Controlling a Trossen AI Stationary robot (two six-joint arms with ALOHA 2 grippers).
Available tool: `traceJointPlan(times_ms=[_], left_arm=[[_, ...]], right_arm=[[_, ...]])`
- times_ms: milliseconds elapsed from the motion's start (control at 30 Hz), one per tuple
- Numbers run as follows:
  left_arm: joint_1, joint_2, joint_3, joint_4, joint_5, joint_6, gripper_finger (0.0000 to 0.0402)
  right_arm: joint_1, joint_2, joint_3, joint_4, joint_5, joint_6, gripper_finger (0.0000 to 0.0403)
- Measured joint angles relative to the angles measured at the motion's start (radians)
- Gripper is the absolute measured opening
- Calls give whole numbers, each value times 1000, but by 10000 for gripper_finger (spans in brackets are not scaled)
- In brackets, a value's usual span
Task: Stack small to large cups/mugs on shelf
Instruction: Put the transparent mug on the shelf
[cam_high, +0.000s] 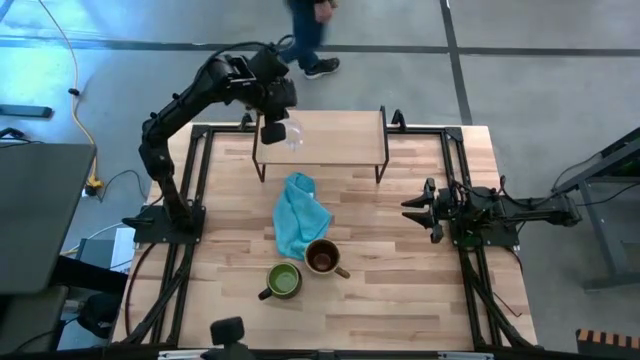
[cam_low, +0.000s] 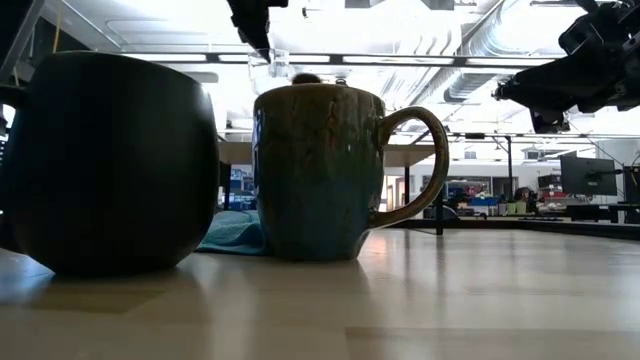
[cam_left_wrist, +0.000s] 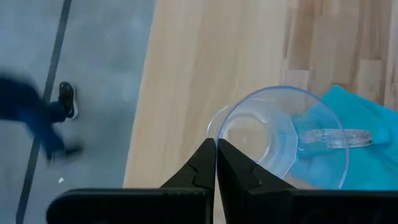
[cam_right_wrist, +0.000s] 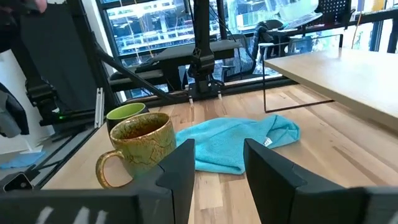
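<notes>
We are holding glass cup (cam_left_wrist: 280, 134) in left end effector (cam_left_wrist: 216, 163), fingers pinched together on its rim wall, cup hanging just beyond fingertips over left part of shelf (cam_high: 340, 130). Cup mouth facing up toward wrist camera, axis about upright, handle pointing away from fingers. Shelf board lying directly under cup: coming move looks like straight lowering. Right end effector (cam_right_wrist: 214, 165) waiting with fingers apart; olive-tan mug (cam_right_wrist: 140, 146) and dark mug (cam_right_wrist: 127, 113) upright on counter (cam_high: 400, 270) ahead of it, teal cloth (cam_right_wrist: 239, 140) beside them.
</notes>
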Motion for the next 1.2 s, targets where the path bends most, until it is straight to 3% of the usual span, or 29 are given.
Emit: traceJointPlan(times_ms=[633, 767, 1200], left_arm=[[137, 33, 0, -13, 59, 185, 0], [137, 70, 0, -13, 92, 199, 0], [137, 127, 0, -21, 50, 261, 0]], right_arm=[[0, 0, 0, 0, 0, 0, 128], [0, 0, 0, 0, 0, 0, 128], [0, 0, 0, 0, -5, 8, 128]])
